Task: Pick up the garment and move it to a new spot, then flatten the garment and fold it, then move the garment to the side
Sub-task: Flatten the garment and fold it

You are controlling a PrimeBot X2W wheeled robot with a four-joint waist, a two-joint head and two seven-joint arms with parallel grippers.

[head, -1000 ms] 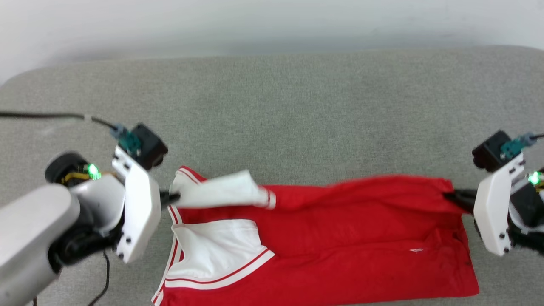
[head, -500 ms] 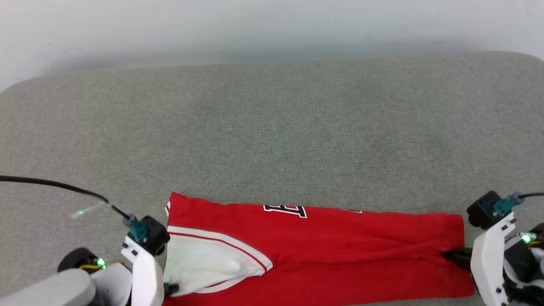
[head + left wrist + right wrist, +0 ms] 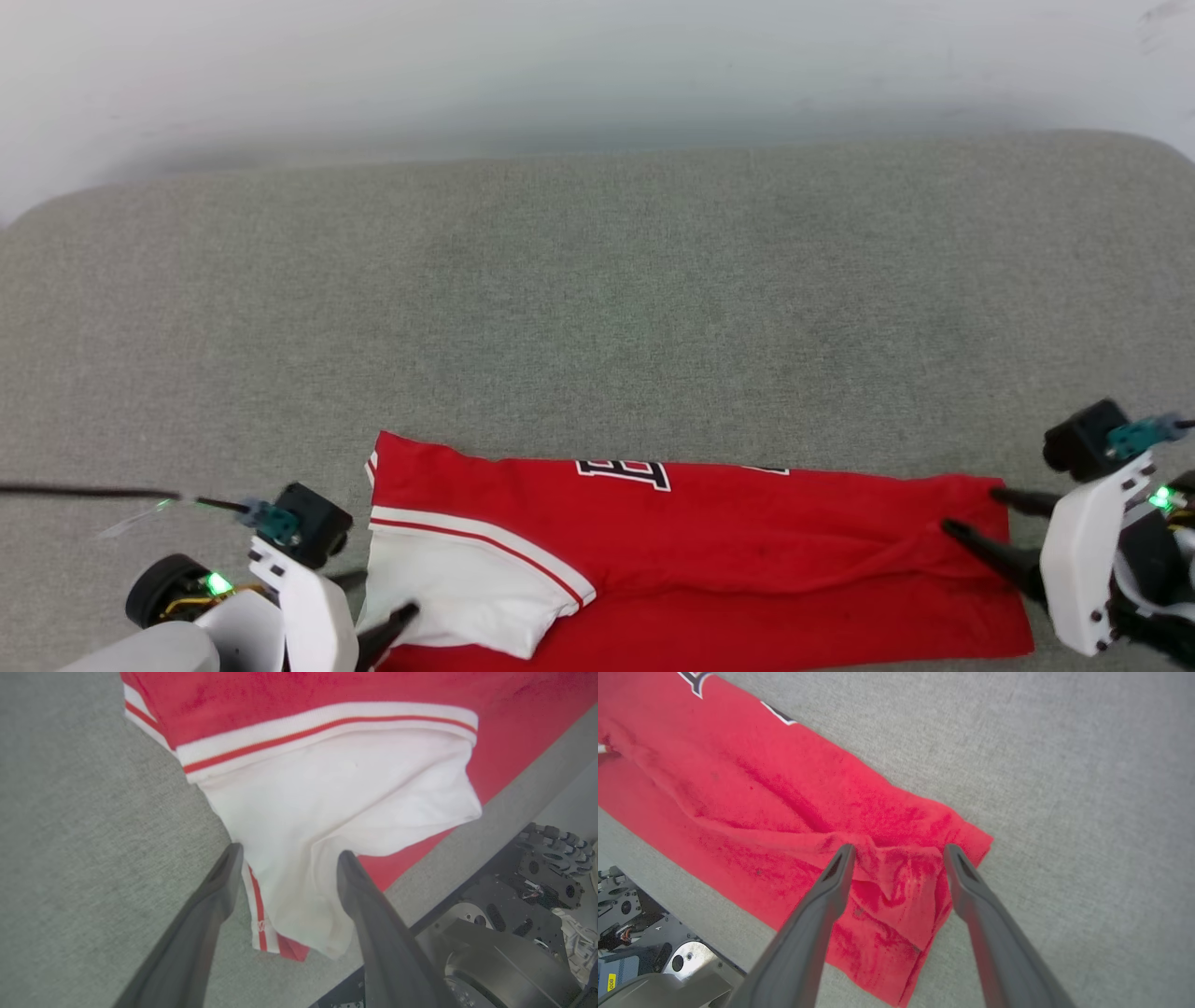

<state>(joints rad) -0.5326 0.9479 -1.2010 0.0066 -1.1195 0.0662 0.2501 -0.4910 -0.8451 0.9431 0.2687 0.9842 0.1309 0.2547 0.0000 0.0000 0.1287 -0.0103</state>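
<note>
- Head view: garment (image 3: 747, 560) lies flat on grey fabric surface (image 3: 597, 308), near the robot-side edge, as a long red band running left to right.
- White sleeve (image 3: 467, 597) with red-striped trim on top at the robot's left end; red hem end at the robot's right.
- Black-and-white numerals (image 3: 624, 471) partly visible along the far edge of the band, cut off by the fold.
- Left gripper (image 3: 385, 597) at the sleeve end, fingers apart, nothing clamped.
- Left wrist view: the two dark fingers straddle the loose lower edge of the sleeve; cloth lies between and under them, slack. Whether the tips touch the cloth I cannot tell.
- Right gripper (image 3: 971, 511) at the hem end, fingers spread, nothing gripped.
- Right wrist view: fingertips (image 3: 840, 868) over a bunched, wrinkled corner of red cloth, one on each side of the ridge; rest of the band fairly smooth.
- Black cable (image 3: 93, 492) runs to the left wrist, over the grey surface.
- Pale wall (image 3: 597, 75) behind the surface.
- Robot base (image 3: 514, 933) visible past the near edge in the left wrist view.
</note>
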